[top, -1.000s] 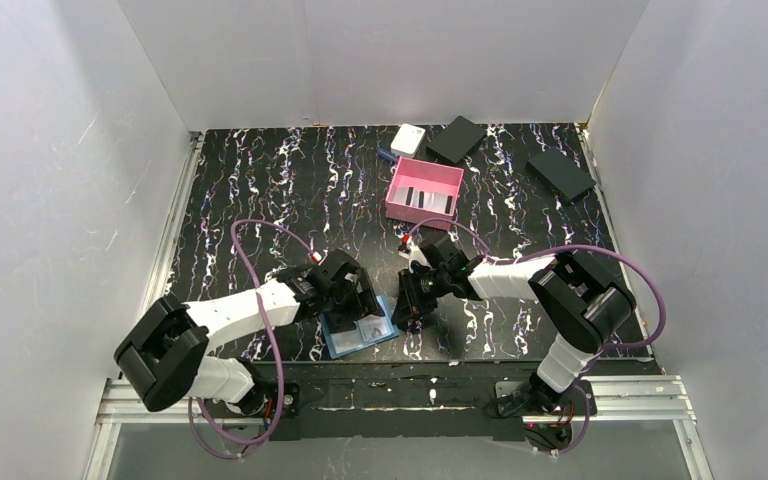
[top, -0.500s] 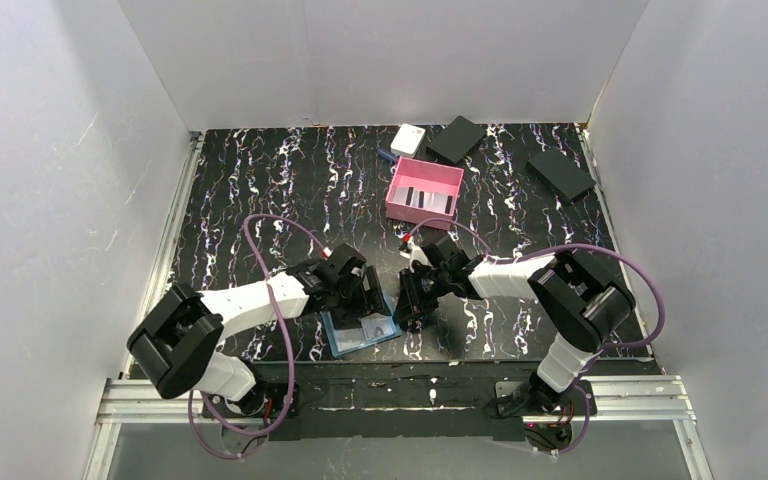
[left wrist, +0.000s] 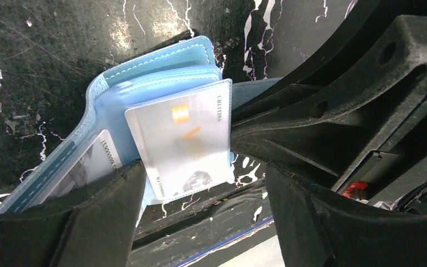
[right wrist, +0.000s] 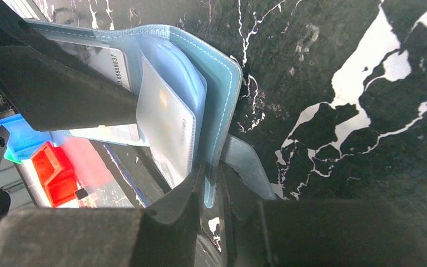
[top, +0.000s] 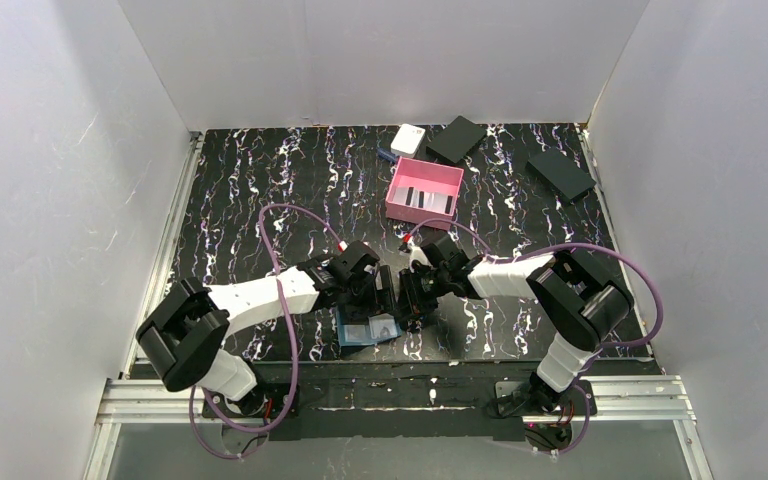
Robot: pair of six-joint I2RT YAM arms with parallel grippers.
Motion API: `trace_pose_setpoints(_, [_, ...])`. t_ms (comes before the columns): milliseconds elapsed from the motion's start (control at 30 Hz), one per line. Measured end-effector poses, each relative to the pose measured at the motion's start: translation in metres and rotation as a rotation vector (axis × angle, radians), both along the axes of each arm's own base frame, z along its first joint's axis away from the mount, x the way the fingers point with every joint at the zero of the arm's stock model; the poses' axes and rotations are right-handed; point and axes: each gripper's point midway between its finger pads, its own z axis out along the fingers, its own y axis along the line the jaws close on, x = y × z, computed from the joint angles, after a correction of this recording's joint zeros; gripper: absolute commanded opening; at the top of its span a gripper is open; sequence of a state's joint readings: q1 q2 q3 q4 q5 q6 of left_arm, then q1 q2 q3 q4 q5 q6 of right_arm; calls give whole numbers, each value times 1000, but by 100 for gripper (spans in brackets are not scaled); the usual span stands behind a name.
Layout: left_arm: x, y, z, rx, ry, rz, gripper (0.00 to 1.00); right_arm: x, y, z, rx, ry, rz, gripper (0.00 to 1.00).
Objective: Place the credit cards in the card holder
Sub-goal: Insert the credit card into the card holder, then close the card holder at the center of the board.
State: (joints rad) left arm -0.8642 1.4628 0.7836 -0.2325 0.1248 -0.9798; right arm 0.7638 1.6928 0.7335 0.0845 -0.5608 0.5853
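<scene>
Two cards (left wrist: 183,139) sit in the wallet (left wrist: 161,61); my right gripper (right wrist: 214,194) pinches its cover, my left gripper (left wrist: 200,181) hangs spread.

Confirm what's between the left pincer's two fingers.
A pale card in the open blue wallet: its lower end sits between the left pincer's spread fingers, seen in the left wrist view.

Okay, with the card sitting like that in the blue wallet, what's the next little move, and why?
Probably ease the left gripper forward to push the card deeper. The card seems only partly seated: its lower end juts past the card holder's blue pocket. The left gripper is open around that end, and the right gripper pinches the cover edge, which should steady the holder.
</scene>
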Motion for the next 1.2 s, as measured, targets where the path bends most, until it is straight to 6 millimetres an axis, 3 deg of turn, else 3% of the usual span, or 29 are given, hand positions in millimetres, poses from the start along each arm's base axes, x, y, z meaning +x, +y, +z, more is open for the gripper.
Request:
trace_pose_setpoints(400, [0, 12, 7, 35, -17, 37, 87, 0, -1, 0, -32, -16, 10, 29])
trace_pose_setpoints(700, [6, 23, 55, 15, -126, 53, 89, 7, -9, 7, -116, -65, 31, 43])
trace_pose_setpoints(833, [1, 33, 68, 11, -154, 42, 91, 13, -10, 26, -129, -107, 42, 48])
trace_pose_setpoints(1000, [-6, 46, 94, -32, -218, 43, 98, 26, -10, 55, -138, -191, 41, 66])
trace_pose_setpoints(1100, [-11, 56, 101, -29, -237, 42, 98, 33, -15, 59, -175, -226, 32, 75])
trace_pose_setpoints(1200, [-17, 68, 101, -9, -242, 43, 98, 36, -22, 55, -224, -236, 17, 74])
